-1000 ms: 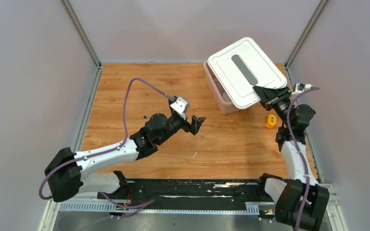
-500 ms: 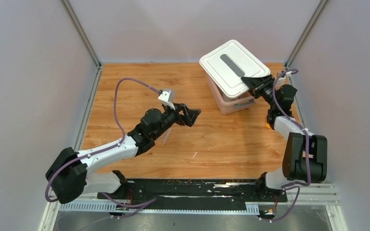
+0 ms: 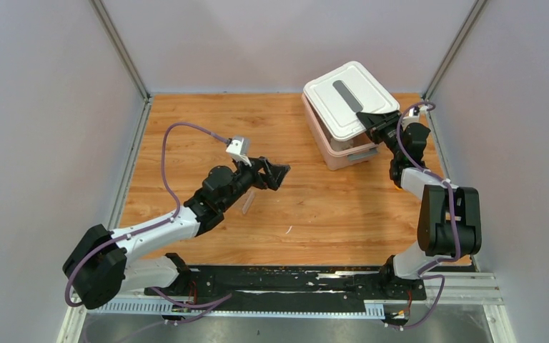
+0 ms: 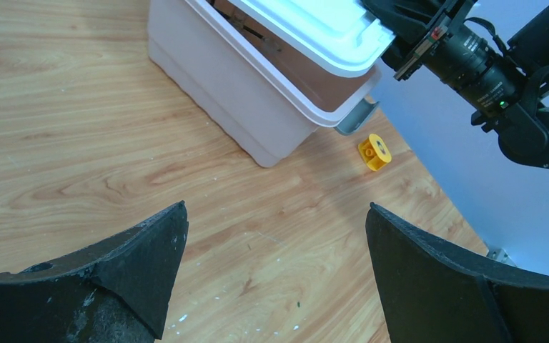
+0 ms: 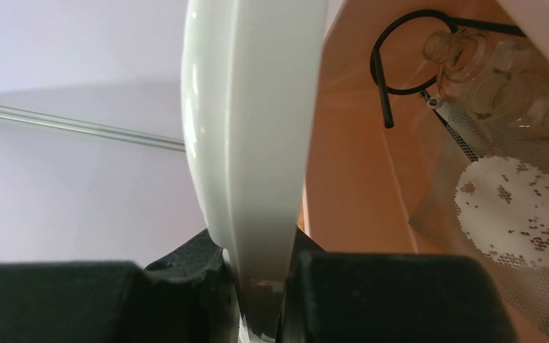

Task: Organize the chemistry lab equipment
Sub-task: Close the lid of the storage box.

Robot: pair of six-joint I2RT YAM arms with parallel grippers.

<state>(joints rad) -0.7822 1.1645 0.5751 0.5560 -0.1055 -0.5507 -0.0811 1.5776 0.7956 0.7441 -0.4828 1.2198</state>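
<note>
From above: my right gripper (image 3: 367,123) pinches the white lid (image 3: 347,96), askew on the pink bin (image 3: 337,156); left wrist: my left gripper (image 4: 275,214) gapes wide, empty; right wrist: black wire ring tripod (image 5: 400,44) and white disc (image 5: 515,207) already lie inside; I judge mainly the closing is left.

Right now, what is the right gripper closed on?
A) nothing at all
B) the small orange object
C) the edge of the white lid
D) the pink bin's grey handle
C: in the right wrist view the right gripper has the white lid pinched by its rim, and the top view shows it at the lid's near corner over the pink bin.
</note>
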